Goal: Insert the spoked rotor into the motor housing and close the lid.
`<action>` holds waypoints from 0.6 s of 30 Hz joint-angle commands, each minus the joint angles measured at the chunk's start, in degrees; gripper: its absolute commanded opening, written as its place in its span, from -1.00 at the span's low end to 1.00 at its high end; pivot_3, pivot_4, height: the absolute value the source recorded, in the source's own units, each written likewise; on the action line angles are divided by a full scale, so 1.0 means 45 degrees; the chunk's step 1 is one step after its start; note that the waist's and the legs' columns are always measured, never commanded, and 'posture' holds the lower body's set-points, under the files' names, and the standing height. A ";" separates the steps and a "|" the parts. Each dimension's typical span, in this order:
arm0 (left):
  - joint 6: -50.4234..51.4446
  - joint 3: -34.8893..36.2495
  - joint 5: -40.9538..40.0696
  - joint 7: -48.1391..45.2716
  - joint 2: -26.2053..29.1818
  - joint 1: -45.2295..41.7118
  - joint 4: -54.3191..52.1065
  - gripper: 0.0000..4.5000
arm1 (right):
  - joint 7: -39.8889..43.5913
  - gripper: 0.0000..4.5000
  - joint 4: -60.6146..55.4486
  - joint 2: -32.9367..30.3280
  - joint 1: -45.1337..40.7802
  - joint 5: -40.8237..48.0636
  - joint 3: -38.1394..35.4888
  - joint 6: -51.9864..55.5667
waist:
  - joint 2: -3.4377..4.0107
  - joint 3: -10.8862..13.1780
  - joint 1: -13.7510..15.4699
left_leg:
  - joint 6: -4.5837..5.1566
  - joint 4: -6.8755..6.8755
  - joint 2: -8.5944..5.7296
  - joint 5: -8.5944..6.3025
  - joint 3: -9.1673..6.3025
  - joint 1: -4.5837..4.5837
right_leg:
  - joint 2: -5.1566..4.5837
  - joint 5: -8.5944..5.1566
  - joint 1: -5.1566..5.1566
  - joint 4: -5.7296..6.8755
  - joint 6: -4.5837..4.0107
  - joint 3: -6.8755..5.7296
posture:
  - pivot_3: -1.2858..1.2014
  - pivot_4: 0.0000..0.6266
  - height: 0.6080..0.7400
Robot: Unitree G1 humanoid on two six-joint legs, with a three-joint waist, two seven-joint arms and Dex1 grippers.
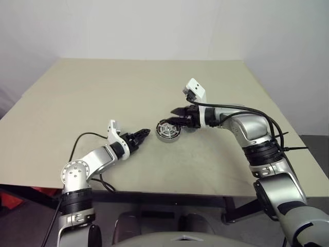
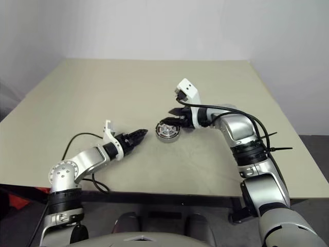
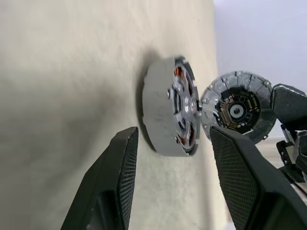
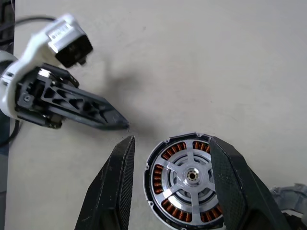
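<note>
Head view: the left gripper [image 1: 144, 134] is seen low over the table [image 1: 103, 92]. The motor housing [image 1: 168, 129] is set on the table just past its tips, clear of them. The right gripper [image 1: 177, 112] is seen at the far side of the housing, just above its rim, pointing towards the left gripper. The housing is thus flanked by both tools. Finger gaps are not resolved here.

Left wrist view: the left gripper [image 3: 175, 134] is seen with its jaws spread wide and nothing clamped. The housing [image 3: 156, 110] is framed in the gap, ahead of the fingers [image 3: 120, 177] and untouched. The spoked rotor [image 3: 184, 112] is seated inside the housing, with copper windings seen around it. The lid [image 3: 237, 108] is stood on edge beyond the housing. Its rim is touching the housing's rim, and the face with the yellow marks is turned towards this gripper. A finger of the right gripper [image 3: 290, 103] is seen against the lid's far edge. Whether the lid is gripped or only leaned there cannot be told.

Right wrist view: the right gripper [image 4: 172, 140] is seen with its jaws wide apart and nothing between them. The housing [image 4: 152, 187] is seen just beyond and below the fingertips, top open, with the rotor [image 4: 192, 175] centred in it. A grey edge of the lid [image 4: 290, 196] is seen outside one finger, near its base. The left gripper [image 4: 115, 122] is seen ahead, its tips near the housing but not touching it.
</note>
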 commanded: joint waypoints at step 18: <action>-0.0950 -0.1055 0.1757 -0.3042 0.2291 -0.0023 -0.3443 0.14 | -0.1029 -0.70 0.1414 0.0857 0.0124 -0.1565 0.0830 -0.0539 | -0.0001 0.0006 -0.0017 | -0.0022 -0.0009 -0.0007 0.0011 0.0001 0.0007 | 0.0000 0.0001 0.0000 0.0008 -0.0002 0.0007 | 0.03 -1.00 1.00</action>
